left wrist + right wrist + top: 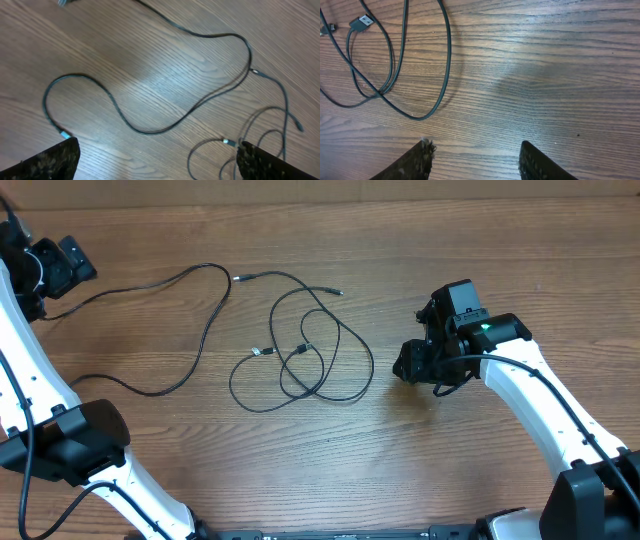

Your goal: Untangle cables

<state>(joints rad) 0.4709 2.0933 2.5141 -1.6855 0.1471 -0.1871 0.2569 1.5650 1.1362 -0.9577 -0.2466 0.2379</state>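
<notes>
Sprawling mid-surface, thin black cables with small plugs cross in loose loops. Left hand is spread wide, holding nothing; right hand is partly open, also holding nothing.

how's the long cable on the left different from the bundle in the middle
The left cable lies as one open wavy line; the middle bundle overlaps itself in several loops. The left cable spreads wide; the middle bundle stays compact. Both are thin and black.
</notes>
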